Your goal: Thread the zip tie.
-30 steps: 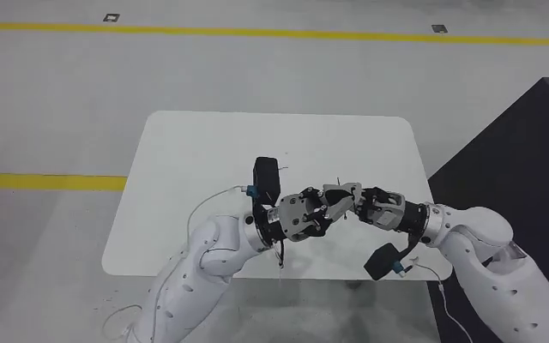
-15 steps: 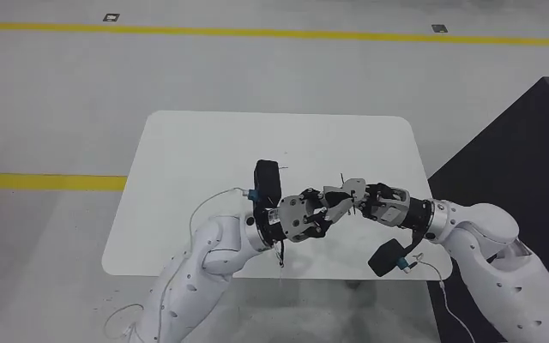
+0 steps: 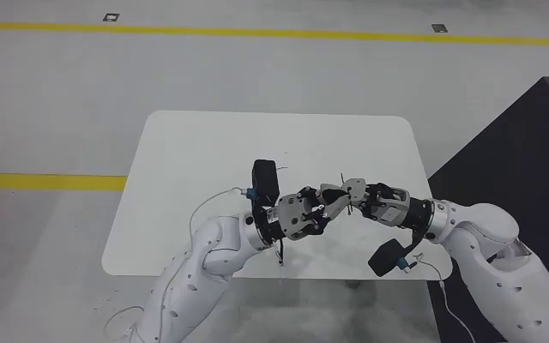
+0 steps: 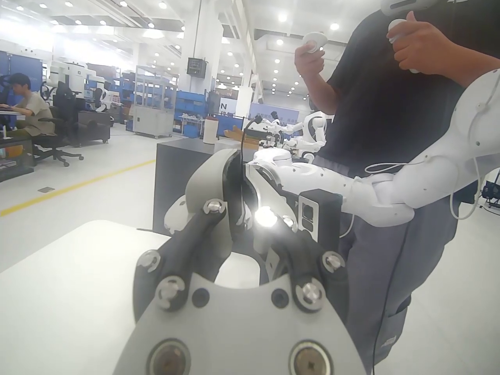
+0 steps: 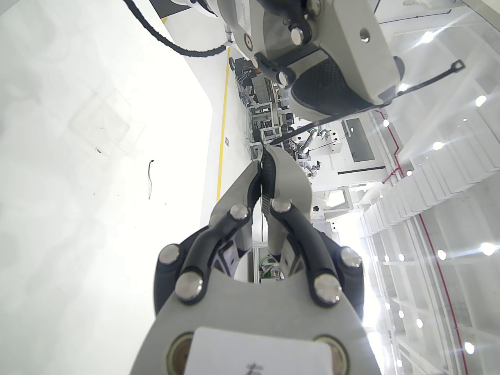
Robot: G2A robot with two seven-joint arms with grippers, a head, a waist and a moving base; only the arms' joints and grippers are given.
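Zip tie (image 5: 456, 66) is pinched twice — your left gripper (image 4: 239, 173) squeezes near its head, your right gripper (image 5: 265, 161) its tail.

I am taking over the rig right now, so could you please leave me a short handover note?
Left gripper: shut on the zip tie, mid-strap, above the table.
Right gripper: shut on the tail.
Head: free, sticking out past the left gripper.
Done: zip tie held in the air between both grippers.
Left: bend the tail round and feed it through the head; no loop yet.
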